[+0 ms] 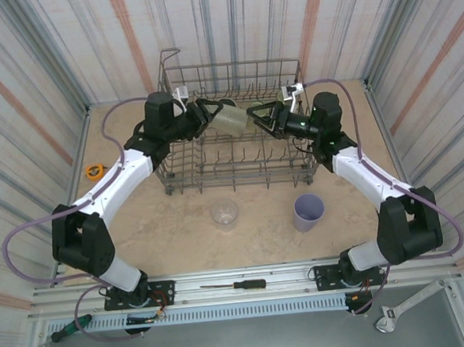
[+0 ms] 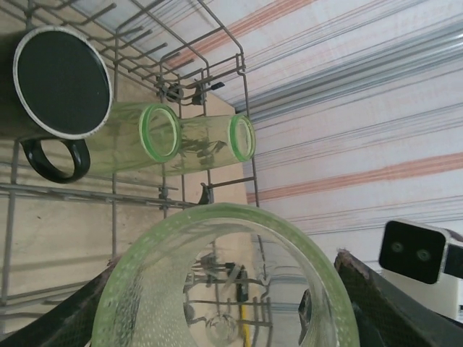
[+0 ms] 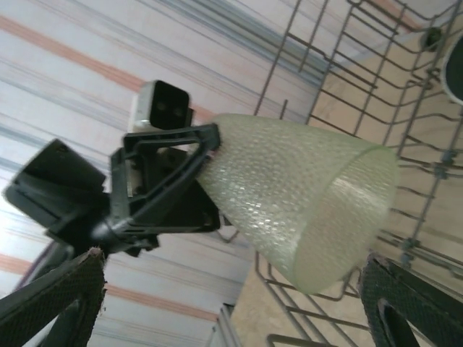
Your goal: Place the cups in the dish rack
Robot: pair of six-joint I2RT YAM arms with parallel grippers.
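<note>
Three cups sat in the dish rack (image 1: 231, 64): a black mug (image 2: 61, 83) and two olive-green tumblers (image 2: 148, 137) side by side. A third tumbler (image 1: 230, 120) hung over the rack, clasped by the left fingers (image 2: 394, 307), while the right fingers (image 3: 51, 296) stood spread wide beside it. A clear plastic cup (image 1: 225, 214) and a lavender cup (image 1: 308, 212) waited on the beige table (image 1: 172, 226), so about half remained. Striped corrugated walls (image 1: 39, 68) enclosed it.
</note>
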